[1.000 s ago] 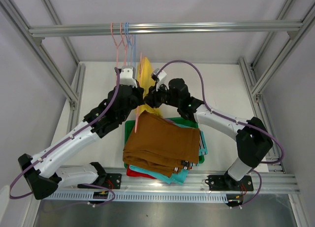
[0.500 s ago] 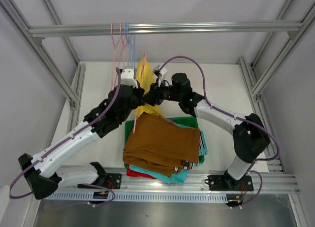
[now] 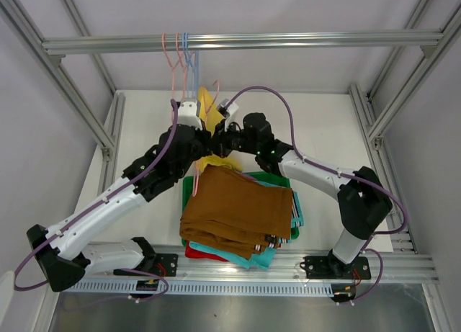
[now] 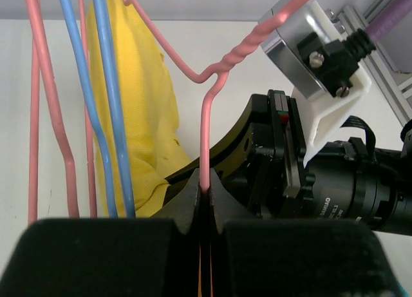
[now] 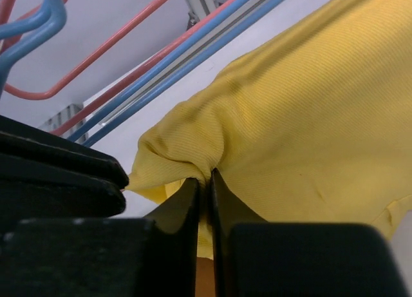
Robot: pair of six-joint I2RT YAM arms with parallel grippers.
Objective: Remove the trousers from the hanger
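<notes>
Left claw [image 4: 205, 192], right claw [image 5: 205, 182] pinched tight; arms raised.

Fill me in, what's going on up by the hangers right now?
The left gripper is shut on the wire of a pink hanger, holding it. The right gripper pinches the yellow trousers hanging there, not yet off. The brown trousers lie on top of the stack over the green tray, with the teal pair and red pair showing beneath.

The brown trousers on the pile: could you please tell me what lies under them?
A teal pair and a red pair peek out at the near edge, and the rim of the green tray shows at the far side. Anything else underneath is covered.
</notes>
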